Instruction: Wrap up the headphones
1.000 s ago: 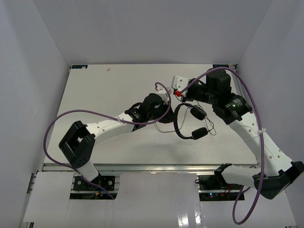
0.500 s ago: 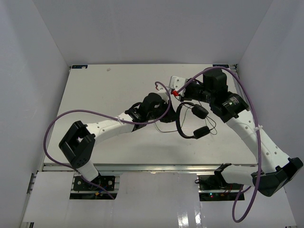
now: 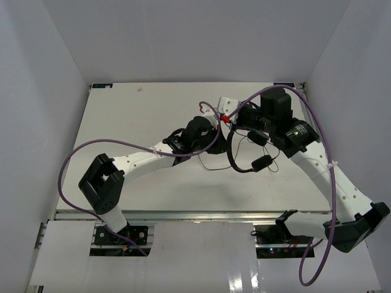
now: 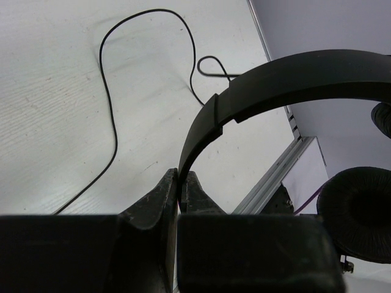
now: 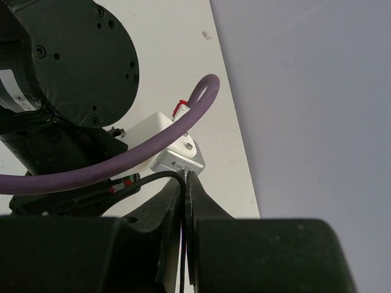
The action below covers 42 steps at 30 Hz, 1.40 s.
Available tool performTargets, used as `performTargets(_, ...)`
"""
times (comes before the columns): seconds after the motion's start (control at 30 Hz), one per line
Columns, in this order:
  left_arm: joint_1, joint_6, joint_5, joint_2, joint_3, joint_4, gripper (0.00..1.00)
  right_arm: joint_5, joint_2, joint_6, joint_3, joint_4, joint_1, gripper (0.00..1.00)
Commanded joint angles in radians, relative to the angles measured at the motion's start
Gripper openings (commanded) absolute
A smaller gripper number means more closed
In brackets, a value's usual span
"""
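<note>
Clamping the headphones (image 3: 261, 162) by the headband (image 4: 293, 79) is the left tool (image 4: 182, 183) (right tool (image 5: 186, 183) pinches cord (image 4: 113, 122)).

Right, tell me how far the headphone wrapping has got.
Done: both grips are set. In hand: the left gripper is shut on the headband of the headphones, and the right gripper is shut on the cord. Left: the wrapping itself. Most of the cord lies in loose loops on the table, and no turns show around the headband.
</note>
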Motion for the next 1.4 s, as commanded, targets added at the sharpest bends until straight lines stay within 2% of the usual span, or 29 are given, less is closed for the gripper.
performTargets(0.0,-0.002,-0.017,0.006,-0.012,0.048,0.028,0.00,0.011,-0.014,0.029,0.004,0.046,0.004,0.08)
performTargets(0.27,-0.008,-0.007,0.046,-0.045,-0.006,0.062,0.00,0.080,0.001,0.024,-0.012,0.085,0.005,0.08)
performTargets(0.57,-0.047,0.066,0.091,-0.168,-0.131,0.139,0.00,0.186,0.018,0.071,-0.070,0.149,-0.001,0.08)
performTargets(0.7,-0.058,0.083,0.107,-0.249,-0.211,0.182,0.00,0.176,0.024,0.104,-0.090,0.148,-0.015,0.08)
performTargets(0.93,-0.066,0.093,0.121,-0.339,-0.262,0.207,0.00,0.137,0.027,0.171,-0.111,0.133,-0.065,0.08)
performTargets(1.37,-0.074,0.094,0.068,-0.461,-0.282,0.096,0.00,0.014,0.014,0.333,-0.173,0.114,-0.152,0.08)
